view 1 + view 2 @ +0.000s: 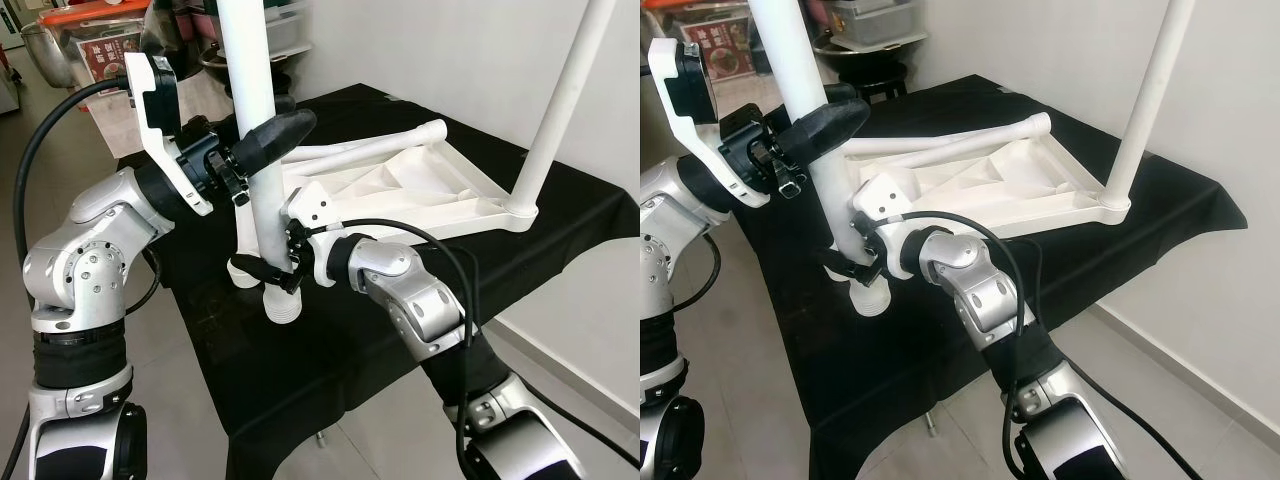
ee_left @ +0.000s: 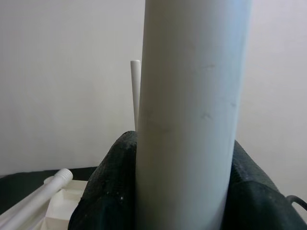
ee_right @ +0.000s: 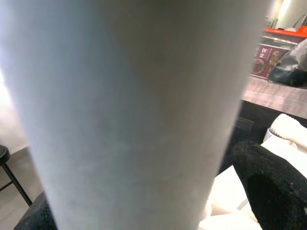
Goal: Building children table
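White table leg [image 1: 262, 170] stands upright between both pincers: left pincer [image 1: 262, 143] clamps it above, right pincer [image 1: 283, 268] is open around it below, beside the upturned tabletop [image 1: 400, 190]. Uneven grip could tilt its threaded end.

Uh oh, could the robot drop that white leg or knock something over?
Maybe. Both grippers are around one white leg near the edge of the black-covered table: the left gripper holds it higher up, the right gripper is open near its threaded end. If the left one slips, the leg could tip or fall to the floor. The upturned tabletop already carries an upright leg; a swing could bump it.
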`<state>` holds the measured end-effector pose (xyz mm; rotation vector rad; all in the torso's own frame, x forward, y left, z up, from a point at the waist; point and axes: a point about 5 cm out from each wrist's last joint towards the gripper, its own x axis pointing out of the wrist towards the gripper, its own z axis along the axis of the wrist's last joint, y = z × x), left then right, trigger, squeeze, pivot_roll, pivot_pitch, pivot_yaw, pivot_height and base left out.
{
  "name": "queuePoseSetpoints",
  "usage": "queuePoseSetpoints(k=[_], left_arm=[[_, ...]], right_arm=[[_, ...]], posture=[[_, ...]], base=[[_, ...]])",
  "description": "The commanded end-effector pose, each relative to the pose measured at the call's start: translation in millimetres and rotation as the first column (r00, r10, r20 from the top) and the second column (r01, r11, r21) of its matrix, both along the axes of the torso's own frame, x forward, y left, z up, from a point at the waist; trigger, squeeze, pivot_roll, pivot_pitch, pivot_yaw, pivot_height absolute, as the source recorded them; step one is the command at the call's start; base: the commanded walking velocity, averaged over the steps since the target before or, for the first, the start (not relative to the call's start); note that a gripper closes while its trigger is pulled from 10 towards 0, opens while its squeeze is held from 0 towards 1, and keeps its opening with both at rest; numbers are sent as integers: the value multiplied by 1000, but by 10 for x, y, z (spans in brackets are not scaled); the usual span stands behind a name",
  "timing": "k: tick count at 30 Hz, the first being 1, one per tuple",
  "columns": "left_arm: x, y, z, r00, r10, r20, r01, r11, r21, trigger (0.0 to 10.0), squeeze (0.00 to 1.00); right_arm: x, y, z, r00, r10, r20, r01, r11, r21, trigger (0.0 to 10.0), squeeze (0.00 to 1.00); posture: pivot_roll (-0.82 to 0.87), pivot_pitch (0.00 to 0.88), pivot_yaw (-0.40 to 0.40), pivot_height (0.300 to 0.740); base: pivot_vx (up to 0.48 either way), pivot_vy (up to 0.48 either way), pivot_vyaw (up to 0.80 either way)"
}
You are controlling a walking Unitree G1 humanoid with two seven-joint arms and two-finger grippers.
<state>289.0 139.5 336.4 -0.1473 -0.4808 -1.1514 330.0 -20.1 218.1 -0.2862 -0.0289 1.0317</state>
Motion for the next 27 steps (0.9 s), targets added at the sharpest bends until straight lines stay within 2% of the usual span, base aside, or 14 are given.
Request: queuePoseSetpoints(k=[1,5,7,17,21,22,24,25,27], left_arm=[[-149,-324,39,972,-231,39,230,973,35,0,0],[-132,-300,31,975,-219,36,217,975,39,0,0],[-129,-277,15,977,-213,32,211,976,46,0,0],[-142,-241,4,978,-205,35,203,978,53,0,0],[-144,-240,11,979,-202,40,199,978,57,0,0],[-144,-240,11,979,-202,40,199,978,57,0,0],[-143,-242,13,979,-200,43,198,978,60,0,0],[-143,-242,13,979,-200,43,198,978,60,0,0],[-140,-238,15,979,-198,46,195,979,62,0,0]], right_arm=[[-38,112,-199,999,7,-47,-11,997,-81,10000,0],[-109,56,-173,996,88,-3,-88,994,-61,10000,0],[-136,-25,-187,992,128,3,-128,990,-65,10000,0],[-95,-154,-162,992,126,14,-126,992,-25,10000,0],[-69,-183,-153,994,91,-55,-86,993,83,10000,0],[-69,-183,-153,994,91,-55,-86,993,83,10000,0],[-52,-191,-131,991,76,-107,-58,985,160,10000,0],[-52,-191,-131,991,76,-107,-58,985,160,10000,0],[-30,-198,-114,987,59,-147,-27,976,215,10000,0]], posture=[[-153,35,62,740],[-152,37,64,740],[-151,36,63,740],[-150,37,63,740],[-151,35,63,740],[-151,35,63,740],[-151,35,62,740],[-151,35,62,740],[-150,35,62,740]], base=[[0,0,0],[0,0,0],[0,0,0],[0,0,0],[0,0,0],[0,0,0],[0,0,0],[0,0,0],[0,0,0]])
